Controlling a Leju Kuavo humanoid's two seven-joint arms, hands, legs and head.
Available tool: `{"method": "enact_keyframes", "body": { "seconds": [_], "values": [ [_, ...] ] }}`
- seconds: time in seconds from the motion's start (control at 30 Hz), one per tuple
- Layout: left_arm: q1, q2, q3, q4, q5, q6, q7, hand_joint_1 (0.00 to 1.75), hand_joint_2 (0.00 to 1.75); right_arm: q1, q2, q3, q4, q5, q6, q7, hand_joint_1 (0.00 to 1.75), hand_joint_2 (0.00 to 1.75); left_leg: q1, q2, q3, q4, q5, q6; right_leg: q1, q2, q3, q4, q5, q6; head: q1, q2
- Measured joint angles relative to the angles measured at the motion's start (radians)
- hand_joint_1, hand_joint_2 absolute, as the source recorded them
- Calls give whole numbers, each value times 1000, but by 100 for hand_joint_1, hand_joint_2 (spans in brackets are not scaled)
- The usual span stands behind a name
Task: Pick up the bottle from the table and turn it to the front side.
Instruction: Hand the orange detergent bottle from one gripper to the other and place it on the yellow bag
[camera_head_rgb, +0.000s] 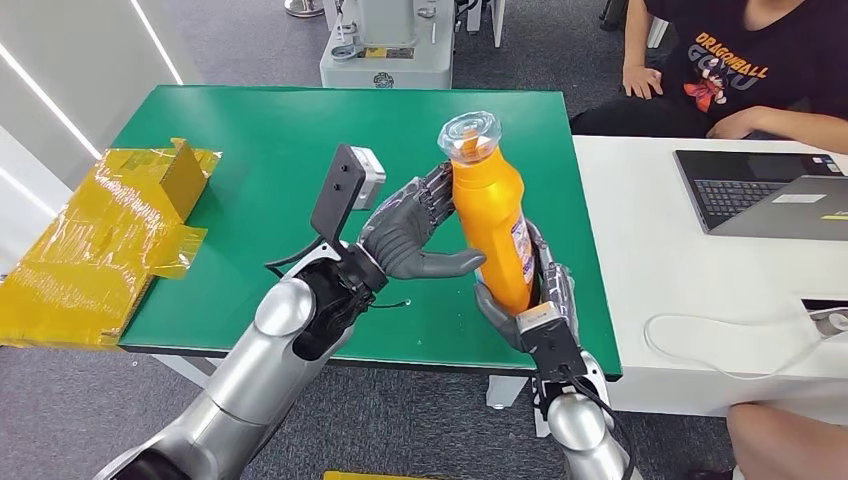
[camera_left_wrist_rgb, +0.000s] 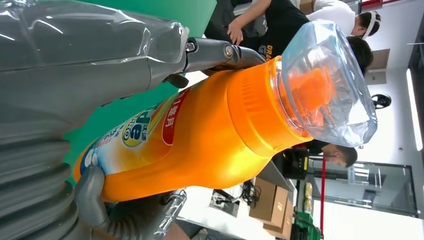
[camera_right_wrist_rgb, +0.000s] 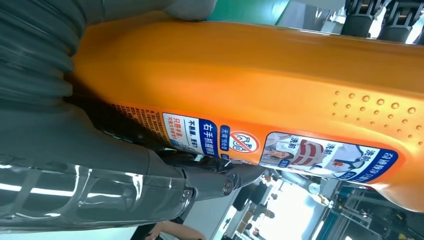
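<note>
The right hand (camera_head_rgb: 535, 300) grips the bottle (camera_head_rgb: 490, 215) low; the left hand (camera_head_rgb: 415, 235) rests against its side. Uneven turning could let it slip.

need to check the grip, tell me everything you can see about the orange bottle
The orange bottle looks like glossy plastic, with a clear domed cap over an orange nozzle and printed labels on two sides. It is held roughly upright above the green table, off the surface. The right hand grips its lower body; the left hand rests against its side, thumb against it.
</note>
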Motion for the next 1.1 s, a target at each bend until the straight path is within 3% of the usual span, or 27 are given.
{"method": "enact_keyframes", "body": {
  "seconds": [0.33, 0.83, 1.1],
  "values": [
    [-86, -16, -7, 51, -69, -7, -24, 0, 175, -66, 8, -2, 81, 35, 40, -25, 175, 175, 0, 0, 0, 0, 0, 0, 0, 0, 0, 0, 0, 0, 0, 0],
    [-109, -51, -6, 99, -83, 15, -11, 0, 175, -191, 44, 21, 254, 68, 69, -24, 175, 175, 0, 0, 0, 0, 0, 0, 0, 0, 0, 0, 0, 0, 0, 0],
    [-119, -83, -5, 152, -70, 24, 13, 0, 175, -251, 48, 24, 359, 75, 38, -34, 175, 175, 0, -1, 0, 0, 0, 0, 0, -1, 0, 0, 0, 0, 0, 0]
  ]
}}
